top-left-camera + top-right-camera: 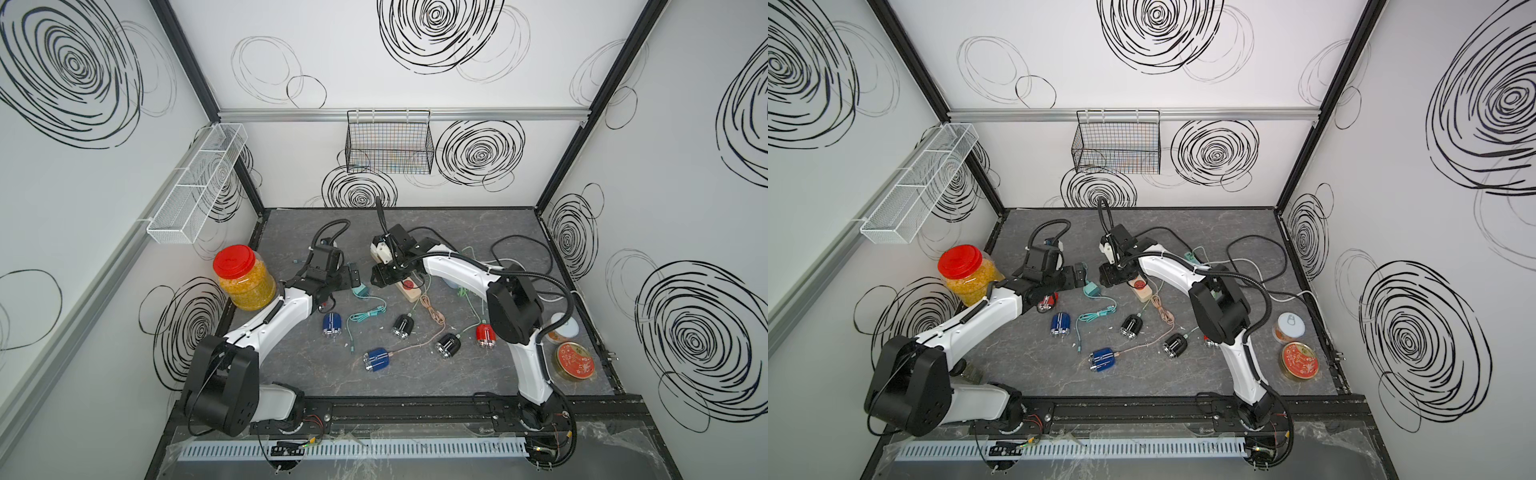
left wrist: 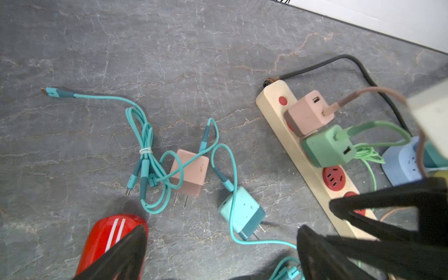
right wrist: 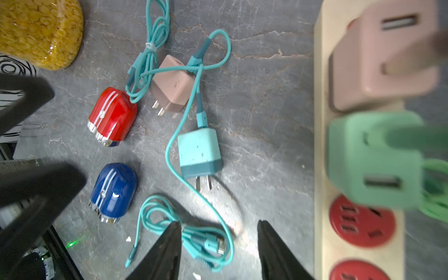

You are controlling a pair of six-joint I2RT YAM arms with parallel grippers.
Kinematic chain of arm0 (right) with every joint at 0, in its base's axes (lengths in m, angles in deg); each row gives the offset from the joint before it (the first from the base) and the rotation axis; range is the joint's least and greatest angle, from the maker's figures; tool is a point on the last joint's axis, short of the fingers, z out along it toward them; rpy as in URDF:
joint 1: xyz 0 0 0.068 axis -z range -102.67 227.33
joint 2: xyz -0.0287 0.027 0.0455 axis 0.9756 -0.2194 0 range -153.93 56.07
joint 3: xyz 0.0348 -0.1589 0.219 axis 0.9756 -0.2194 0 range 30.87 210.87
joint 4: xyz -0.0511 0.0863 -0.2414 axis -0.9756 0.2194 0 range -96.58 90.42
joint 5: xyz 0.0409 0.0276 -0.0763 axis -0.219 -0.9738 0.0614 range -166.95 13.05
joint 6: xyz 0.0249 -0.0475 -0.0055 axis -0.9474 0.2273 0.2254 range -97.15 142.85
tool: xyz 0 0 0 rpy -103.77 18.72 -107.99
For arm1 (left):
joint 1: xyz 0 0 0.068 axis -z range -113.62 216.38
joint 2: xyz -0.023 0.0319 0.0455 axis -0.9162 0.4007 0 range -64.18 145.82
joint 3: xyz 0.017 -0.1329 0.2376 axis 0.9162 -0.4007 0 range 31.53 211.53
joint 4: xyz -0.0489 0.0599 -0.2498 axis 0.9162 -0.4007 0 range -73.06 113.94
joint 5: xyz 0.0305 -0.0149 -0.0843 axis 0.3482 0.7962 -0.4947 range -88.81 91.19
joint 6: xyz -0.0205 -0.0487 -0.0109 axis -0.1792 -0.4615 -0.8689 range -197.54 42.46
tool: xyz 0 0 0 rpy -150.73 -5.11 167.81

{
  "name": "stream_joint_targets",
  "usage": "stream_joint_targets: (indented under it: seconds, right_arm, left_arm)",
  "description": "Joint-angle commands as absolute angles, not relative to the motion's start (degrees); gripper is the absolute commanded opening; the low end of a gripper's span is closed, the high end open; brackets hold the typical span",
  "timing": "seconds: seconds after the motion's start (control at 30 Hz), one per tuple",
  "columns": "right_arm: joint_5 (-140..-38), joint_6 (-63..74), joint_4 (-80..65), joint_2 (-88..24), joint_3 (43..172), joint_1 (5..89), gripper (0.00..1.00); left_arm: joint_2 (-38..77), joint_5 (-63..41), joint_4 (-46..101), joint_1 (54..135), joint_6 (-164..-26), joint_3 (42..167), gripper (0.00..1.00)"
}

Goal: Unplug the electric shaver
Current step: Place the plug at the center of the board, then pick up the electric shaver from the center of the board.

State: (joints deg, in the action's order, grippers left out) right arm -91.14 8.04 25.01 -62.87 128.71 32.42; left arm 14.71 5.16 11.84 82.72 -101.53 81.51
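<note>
The left gripper (image 2: pixel 221 229) and right gripper (image 3: pixel 219 223) both hang with jaws released and empty near the power strip (image 2: pixel 270 94), which lies mid-table toward the far edge. The blue shaver (image 1: pixel 377 359) lies well apart, near the front edge. The pink adapter (image 2: pixel 308 114) and green adapter (image 2: pixel 327 148) touch on the strip, so a grab may catch the wrong one, and the unpinned strip could lift with the pull.

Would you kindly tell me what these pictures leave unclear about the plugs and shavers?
1. Power strip: mostly hidden under the right arm in both top views.
2. Pink plug and green plug: blurred in the right wrist view.
3. Red shaver: cut off by the left wrist view's edge.
</note>
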Motion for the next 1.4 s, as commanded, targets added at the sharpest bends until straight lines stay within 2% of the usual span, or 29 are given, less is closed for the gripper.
stream_joint_targets:
  seconds: [0.0,0.2,0.4,0.7,1.13,1.23,1.37]
  right_arm:
    - [-86.8,7.3,20.9,-54.7,123.9,31.9,0.54]
    - [-81.1,6.6,16.9,-42.9,112.4,31.3,0.52]
    - [-79.1,3.8,15.4,-32.4,103.2,31.1,0.50]
    - [-75.1,0.4,14.7,-21.2,91.7,32.5,0.48]
    - [-75.1,-2.9,14.9,-13.5,79.5,39.2,0.46]
    - [-76.8,-3.8,16.4,-14.0,78.5,39.8,0.46]
    - [-77.9,-4.2,16.7,-15.7,77.1,39.9,0.48]
  left_arm:
    - [16.3,6.3,12.3,83.5,-101.6,85.0,0.99]
    - [16.0,8.6,10.7,87.5,-99.8,86.6,0.97]
    - [12.5,14.0,9.8,95.8,-99.4,84.7,0.94]
    - [7.9,17.1,6.9,103.3,-101.2,81.6,0.92]
    - [-0.1,17.6,5.7,105.5,-106.6,72.6,0.86]
    - [-1.7,16.2,6.0,104.9,-107.6,70.4,0.86]
    - [-2.6,14.9,6.6,104.7,-108.9,67.8,0.93]
